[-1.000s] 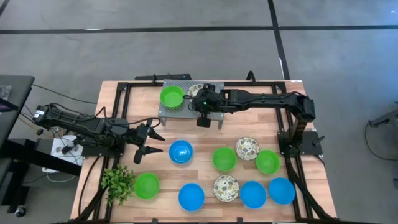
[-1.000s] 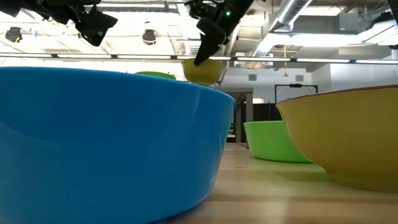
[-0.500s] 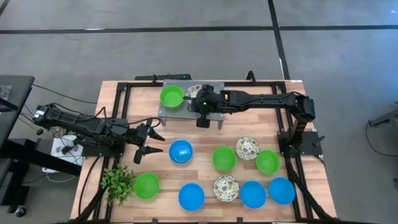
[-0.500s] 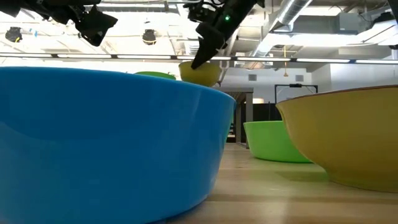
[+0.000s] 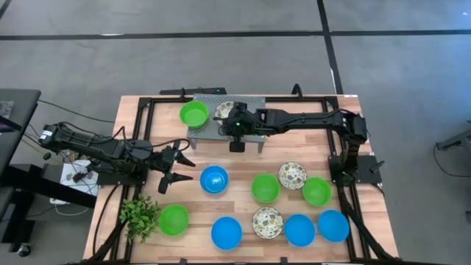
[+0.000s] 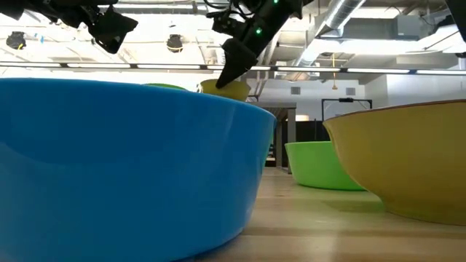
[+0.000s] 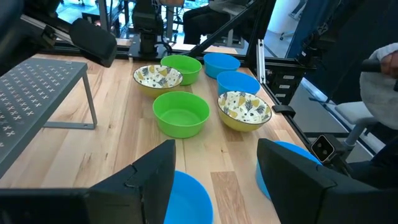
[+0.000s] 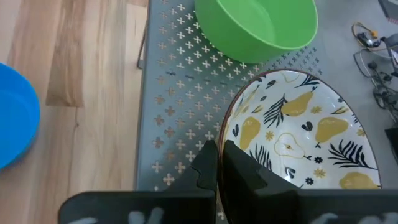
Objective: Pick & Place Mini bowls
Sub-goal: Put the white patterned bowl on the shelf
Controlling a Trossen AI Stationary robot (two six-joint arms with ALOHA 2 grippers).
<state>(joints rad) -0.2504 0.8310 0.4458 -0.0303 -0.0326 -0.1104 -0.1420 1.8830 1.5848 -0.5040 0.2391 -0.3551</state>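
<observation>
A grey perforated stand (image 5: 210,126) stands at the table's far middle. On it sits a green mini bowl (image 5: 194,113), also in the right wrist view (image 8: 258,25). Beside it is a white bowl with a pear and leaf pattern (image 5: 224,110), which my right gripper (image 5: 234,122) is shut on. Several more mini bowls, blue, green and patterned, stand on the wooden table, among them a blue one (image 5: 214,179) and a green one (image 5: 265,188). My left gripper (image 5: 176,168) hangs open and empty left of the blue bowl. My right gripper pinches the patterned bowl's rim (image 8: 225,142) on the bowl's near side, one finger inside the bowl and one outside. The fingers slant down from the table's right and near side. The bowl sits upright over the stand; whether its base rests on the stand, I cannot tell.
A small leafy plant (image 5: 140,215) stands at the near left. The near half of the table holds bowls in two loose rows (image 5: 299,230). Black frame rails run along the table's left and right edges. A close blue bowl (image 6: 124,167) fills much of the low view.
My right gripper has gone toward the table's left edge and a little down with the patterned bowl, which stays upright. The green bowl on the stand has slid toward the left edge of the stand.
</observation>
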